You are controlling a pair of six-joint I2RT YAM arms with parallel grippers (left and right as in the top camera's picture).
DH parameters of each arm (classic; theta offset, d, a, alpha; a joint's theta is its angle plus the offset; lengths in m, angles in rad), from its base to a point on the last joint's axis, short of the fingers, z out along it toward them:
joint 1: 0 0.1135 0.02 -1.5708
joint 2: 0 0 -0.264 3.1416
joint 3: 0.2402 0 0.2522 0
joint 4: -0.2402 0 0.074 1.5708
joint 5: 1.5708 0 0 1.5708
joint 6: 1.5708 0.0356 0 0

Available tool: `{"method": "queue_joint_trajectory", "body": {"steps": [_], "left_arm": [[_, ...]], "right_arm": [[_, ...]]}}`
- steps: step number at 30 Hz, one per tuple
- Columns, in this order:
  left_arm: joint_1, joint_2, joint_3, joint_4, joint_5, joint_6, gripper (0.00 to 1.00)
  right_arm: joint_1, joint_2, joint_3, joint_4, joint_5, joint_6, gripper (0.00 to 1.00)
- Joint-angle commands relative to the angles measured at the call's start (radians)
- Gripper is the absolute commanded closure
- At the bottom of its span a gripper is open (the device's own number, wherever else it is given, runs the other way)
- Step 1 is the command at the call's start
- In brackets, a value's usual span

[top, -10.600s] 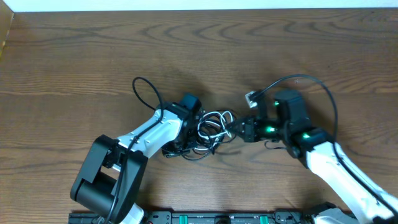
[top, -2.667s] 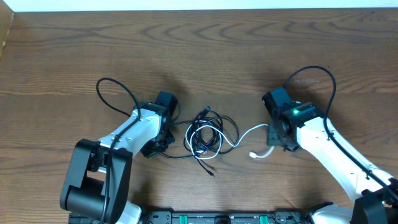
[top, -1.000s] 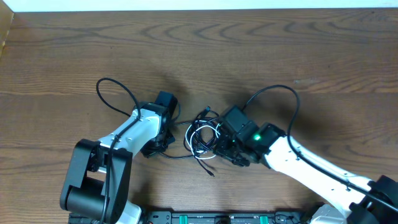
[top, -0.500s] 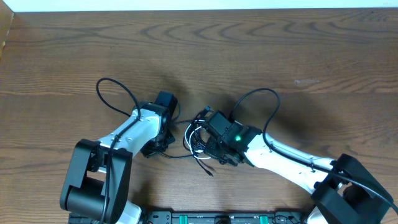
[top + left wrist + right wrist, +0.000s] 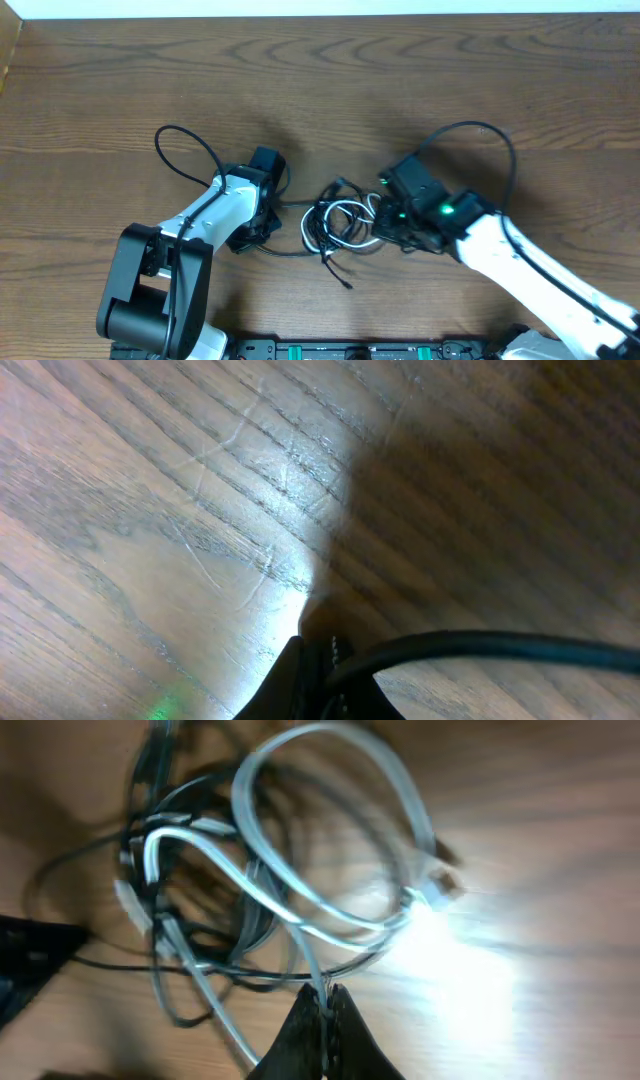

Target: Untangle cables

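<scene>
The task is judged barely begun: no cable has yet been laid apart, and every loop is yet to be freed. The left end effector point(image 5: 268, 208) is closed narrow on a black cable point(image 5: 500, 645), which runs out to its right. Between the two end effectors the tangle point(image 5: 335, 222) lies on the worktop point(image 5: 320, 90), black and white loops wound together. The right end effector point(image 5: 385, 222) is pinched shut just right of the tangle, apparently on a strand of the white cable point(image 5: 400, 805).

Both arms and the tangle's outline are shown only from overhead. The left grip is shown closest by the left wrist view. The crossing loops and a small white plug point(image 5: 440, 880) are shown closest by the right wrist view.
</scene>
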Motion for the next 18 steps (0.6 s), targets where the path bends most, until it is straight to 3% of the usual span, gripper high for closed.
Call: {"method": "queue_joint_trajectory", "body": {"steps": [1,8,18], "left_arm": [[0.009,0.047,-0.043,0.035,0.024,-0.010,0.92],[0.009,0.047,-0.043,0.035,0.025,-0.010,0.92],[0.009,0.047,-0.043,0.035,0.025,-0.010,0.92]], "right_arm": [[-0.070,-0.069,0.003,-0.109,0.143,-0.073,0.99],[-0.253,-0.148,0.003,-0.348,0.304,-0.074,0.99],[-0.471,-0.154,0.003,-0.431,0.448,-0.110,0.99]]}}
